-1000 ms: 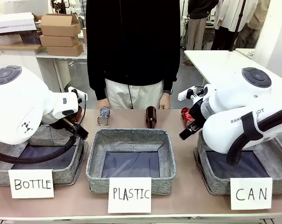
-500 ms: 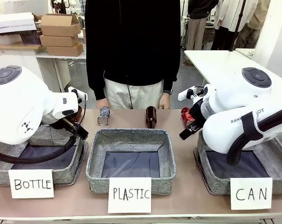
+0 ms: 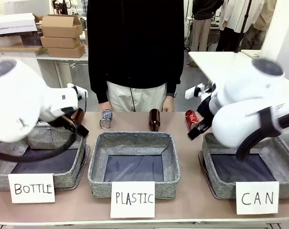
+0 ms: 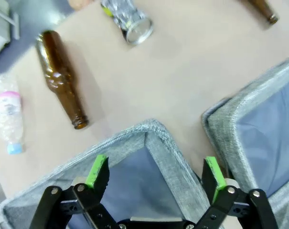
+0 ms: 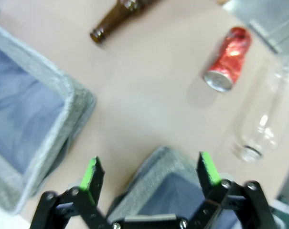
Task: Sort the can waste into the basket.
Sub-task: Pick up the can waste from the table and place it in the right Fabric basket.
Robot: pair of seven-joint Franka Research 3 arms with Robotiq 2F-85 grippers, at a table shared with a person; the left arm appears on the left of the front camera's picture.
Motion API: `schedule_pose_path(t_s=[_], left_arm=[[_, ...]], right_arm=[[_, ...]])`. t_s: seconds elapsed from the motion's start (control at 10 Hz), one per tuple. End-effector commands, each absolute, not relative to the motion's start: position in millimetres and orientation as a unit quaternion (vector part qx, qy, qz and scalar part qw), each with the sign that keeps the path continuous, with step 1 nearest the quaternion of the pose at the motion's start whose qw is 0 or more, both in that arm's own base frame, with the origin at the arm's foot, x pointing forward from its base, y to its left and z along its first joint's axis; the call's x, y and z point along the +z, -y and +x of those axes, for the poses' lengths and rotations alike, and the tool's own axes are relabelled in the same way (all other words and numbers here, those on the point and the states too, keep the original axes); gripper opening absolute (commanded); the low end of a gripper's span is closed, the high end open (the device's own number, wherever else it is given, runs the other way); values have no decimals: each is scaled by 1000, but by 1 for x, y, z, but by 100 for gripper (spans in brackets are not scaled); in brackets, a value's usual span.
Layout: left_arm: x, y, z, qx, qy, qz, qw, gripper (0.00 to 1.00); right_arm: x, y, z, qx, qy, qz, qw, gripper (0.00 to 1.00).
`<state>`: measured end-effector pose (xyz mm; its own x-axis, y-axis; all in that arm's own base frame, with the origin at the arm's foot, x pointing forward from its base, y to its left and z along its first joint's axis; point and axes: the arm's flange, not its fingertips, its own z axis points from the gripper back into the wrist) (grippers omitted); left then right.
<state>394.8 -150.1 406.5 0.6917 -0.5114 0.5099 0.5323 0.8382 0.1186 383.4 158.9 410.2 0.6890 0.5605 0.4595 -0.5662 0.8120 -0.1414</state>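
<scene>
Both arms hunch at the front view's edges, left gripper (image 4: 155,164) and right gripper (image 5: 148,164) spread wide, empty, over basket corners. The red can (image 5: 228,59) lies upper right beside a clear plastic bottle (image 5: 261,119). The blue-silver can (image 4: 134,24) lies top centre, and the CAN basket (image 3: 220,188) sits lower right.

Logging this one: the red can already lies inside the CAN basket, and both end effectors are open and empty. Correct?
Not quite. The red can lies on the table, outside the CAN basket, as the right wrist view shows. The left end effector and right end effector are indeed open and empty.
</scene>
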Motion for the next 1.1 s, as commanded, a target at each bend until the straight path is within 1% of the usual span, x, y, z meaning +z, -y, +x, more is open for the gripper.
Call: schedule_pose_path(t_s=[0.0, 0.1, 0.2, 0.3, 0.4, 0.5, 0.6, 0.7, 0.8, 0.9, 1.0], left_arm=[[509, 141, 338, -260, 245, -82, 930, 100], [536, 134, 305, -270, 258, -77, 925, 100], [537, 125, 278, -340, 275, -61, 897, 100], [495, 148, 342, -276, 262, -64, 922, 100], [495, 148, 342, -276, 262, -64, 922, 100], [543, 137, 295, -298, 270, -68, 913, 100], [546, 126, 303, -297, 251, -232, 892, 100], [558, 96, 306, -298, 223, -445, 815, 100], [562, 60, 311, -234, 219, -576, 752, 100], [556, 33, 322, -157, 207, -648, 716, 100], [543, 2, 325, -91, 209, -675, 701, 100]], right_arm=[[509, -140, 341, 283, 229, 33, 931, 100], [540, -121, 313, 296, 258, 60, 918, 100], [557, -99, 282, 298, 284, 36, 911, 100], [499, -140, 340, 291, 247, 29, 924, 100], [499, -140, 340, 291, 247, 29, 924, 100], [552, -117, 295, 288, 271, 39, 918, 100], [541, -106, 301, 277, 258, 150, 913, 100], [546, -81, 305, 226, 223, 314, 895, 100], [547, -48, 315, 142, 151, 471, 858, 100], [537, -17, 324, 41, 116, 544, 830, 100], [526, 13, 324, -34, 135, 600, 788, 100]])
